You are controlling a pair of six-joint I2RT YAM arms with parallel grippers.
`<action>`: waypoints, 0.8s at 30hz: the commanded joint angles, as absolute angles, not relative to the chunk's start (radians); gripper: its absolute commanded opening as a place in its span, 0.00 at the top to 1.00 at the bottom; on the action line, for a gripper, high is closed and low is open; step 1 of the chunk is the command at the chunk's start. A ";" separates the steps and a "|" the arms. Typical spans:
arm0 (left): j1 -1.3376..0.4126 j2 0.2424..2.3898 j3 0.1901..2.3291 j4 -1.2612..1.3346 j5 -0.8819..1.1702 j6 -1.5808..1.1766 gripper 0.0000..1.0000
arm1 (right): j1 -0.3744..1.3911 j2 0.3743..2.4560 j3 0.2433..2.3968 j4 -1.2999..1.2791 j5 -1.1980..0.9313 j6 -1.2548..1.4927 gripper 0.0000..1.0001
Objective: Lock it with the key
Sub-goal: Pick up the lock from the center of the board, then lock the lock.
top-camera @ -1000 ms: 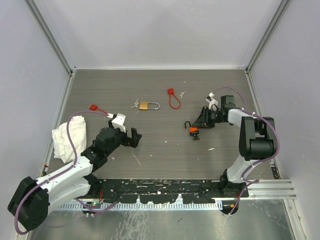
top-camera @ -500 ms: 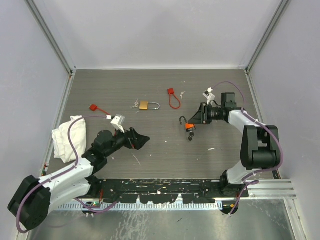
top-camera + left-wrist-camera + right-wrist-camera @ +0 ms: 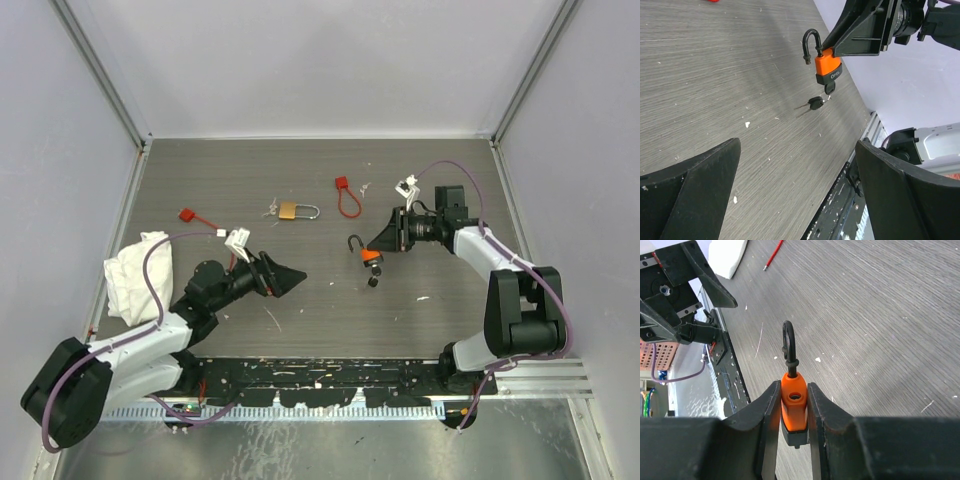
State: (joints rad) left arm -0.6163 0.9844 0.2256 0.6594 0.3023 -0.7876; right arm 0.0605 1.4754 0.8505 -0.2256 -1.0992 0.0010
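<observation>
The key (image 3: 815, 103) hangs under the padlock (image 3: 828, 70) pinched in the right claw (image 3: 793, 387); the wide-open, empty left claw (image 3: 290, 277) faces it from the left.

The small block padlock (image 3: 793, 405) is orange with a black shackle. The tiny bunch of keys (image 3: 815, 103) has black heads and silver blades. The wood-grain tabletop (image 3: 320, 290) is grey, streaked and white-flecked. The small brass padlock (image 3: 288, 210) is gold, the thin cable loop (image 3: 341, 184) red, the crumpled cloth (image 3: 125, 280) white.

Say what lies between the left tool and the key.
Bare table, just white specks, between left tool and key; the left wrist view shows it.
</observation>
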 commanded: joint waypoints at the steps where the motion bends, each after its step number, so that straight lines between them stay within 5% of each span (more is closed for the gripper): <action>1: -0.620 0.996 0.238 0.765 0.337 -0.817 0.01 | 0.081 1.427 0.860 -0.181 -1.156 -0.016 0.99; 24: -0.664 1.208 0.298 0.823 0.266 -1.054 0.07 | 0.153 1.503 0.863 -0.185 -1.156 -0.002 0.99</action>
State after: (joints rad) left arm -0.6514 1.1831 0.2634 0.7235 0.2729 -1.0420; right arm 0.1444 1.5082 0.8505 -0.2241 -1.1042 -0.0059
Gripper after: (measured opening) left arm 0.937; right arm 0.305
